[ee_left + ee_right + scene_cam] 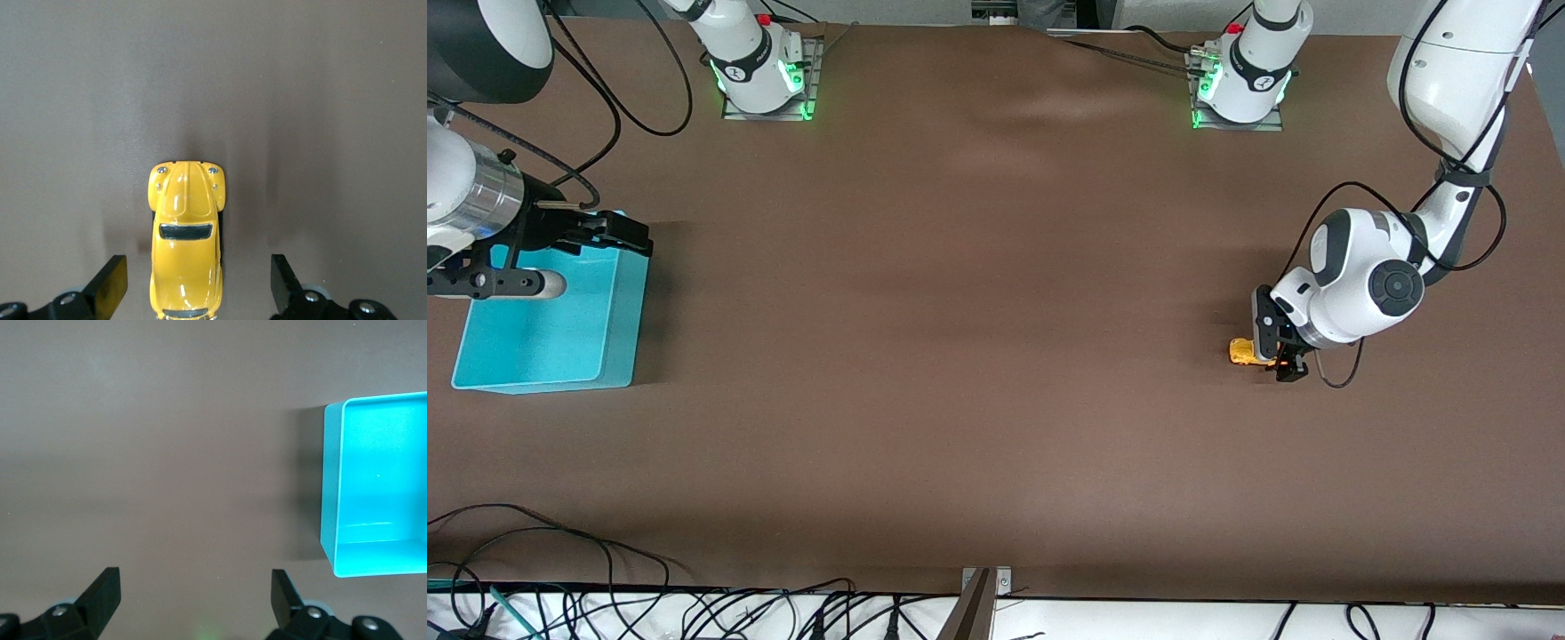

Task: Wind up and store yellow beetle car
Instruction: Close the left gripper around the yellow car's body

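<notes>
Yellow and glossy, the tiny beetle-shaped toy car (pixel 186 243) with dark windows sits on the brown tabletop (pixel 978 356) near the left arm's end of the table, wheels down. The left gripper (pixel 198 283) is low over its rear half, fingers spread wide on either side of the body and touching nothing, which suggests it is lining up to clasp the car for winding. Toward the right arm's end, the right gripper (pixel 195 597) waits with fingers released over bare table, at the edge of the turquoise plastic bin (pixel 551 342), the likely storage place.
</notes>
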`<act>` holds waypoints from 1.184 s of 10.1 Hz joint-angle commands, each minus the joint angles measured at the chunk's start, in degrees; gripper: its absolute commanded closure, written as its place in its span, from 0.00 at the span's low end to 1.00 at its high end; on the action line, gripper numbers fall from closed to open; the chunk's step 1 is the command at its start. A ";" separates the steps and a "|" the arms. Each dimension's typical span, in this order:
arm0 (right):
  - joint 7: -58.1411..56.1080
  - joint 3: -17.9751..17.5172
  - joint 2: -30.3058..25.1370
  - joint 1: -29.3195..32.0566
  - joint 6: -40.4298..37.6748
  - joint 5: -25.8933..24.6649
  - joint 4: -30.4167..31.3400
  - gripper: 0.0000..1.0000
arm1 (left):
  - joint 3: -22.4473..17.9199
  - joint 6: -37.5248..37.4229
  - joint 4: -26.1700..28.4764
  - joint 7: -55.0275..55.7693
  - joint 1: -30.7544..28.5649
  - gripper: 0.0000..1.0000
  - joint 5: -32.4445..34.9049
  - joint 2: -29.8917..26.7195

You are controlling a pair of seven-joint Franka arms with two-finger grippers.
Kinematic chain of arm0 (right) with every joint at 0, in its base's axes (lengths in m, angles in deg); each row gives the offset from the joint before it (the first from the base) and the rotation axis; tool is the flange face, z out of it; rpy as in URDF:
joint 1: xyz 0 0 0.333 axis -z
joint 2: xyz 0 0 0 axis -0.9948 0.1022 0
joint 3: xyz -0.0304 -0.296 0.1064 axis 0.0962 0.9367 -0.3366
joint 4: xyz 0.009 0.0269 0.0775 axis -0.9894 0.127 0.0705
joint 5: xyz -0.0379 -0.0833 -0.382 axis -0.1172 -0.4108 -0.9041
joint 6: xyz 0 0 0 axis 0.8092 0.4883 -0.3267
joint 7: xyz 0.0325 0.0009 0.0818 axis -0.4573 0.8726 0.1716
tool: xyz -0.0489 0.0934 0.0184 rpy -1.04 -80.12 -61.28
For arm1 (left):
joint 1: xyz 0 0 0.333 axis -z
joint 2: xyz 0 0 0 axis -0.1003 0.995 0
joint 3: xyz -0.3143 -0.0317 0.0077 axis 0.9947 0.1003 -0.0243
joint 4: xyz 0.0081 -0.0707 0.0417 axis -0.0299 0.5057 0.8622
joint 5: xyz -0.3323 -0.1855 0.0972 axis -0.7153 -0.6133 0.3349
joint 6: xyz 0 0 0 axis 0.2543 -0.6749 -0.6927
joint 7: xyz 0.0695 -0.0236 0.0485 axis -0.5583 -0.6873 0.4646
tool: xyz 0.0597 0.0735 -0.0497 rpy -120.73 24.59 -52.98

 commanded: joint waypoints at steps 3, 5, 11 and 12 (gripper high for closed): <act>-0.92 -0.21 0.13 0.45 -0.85 1.28 -0.72 0.00 | 0.15 0.77 -0.31 -0.88 0.49 0.69 1.21 0.20; -0.92 -0.21 0.13 0.45 -0.85 1.19 -0.72 0.00 | 0.07 0.77 -0.40 -1.06 0.57 0.80 1.21 0.20; -1.01 -0.13 0.13 0.54 -0.85 1.19 -0.63 0.00 | 0.07 0.68 -0.48 -1.06 -0.48 0.80 1.21 0.91; -0.92 -0.13 0.13 0.54 -0.85 1.19 -0.63 0.00 | -0.02 0.59 -0.83 -2.54 -2.13 0.79 1.13 1.69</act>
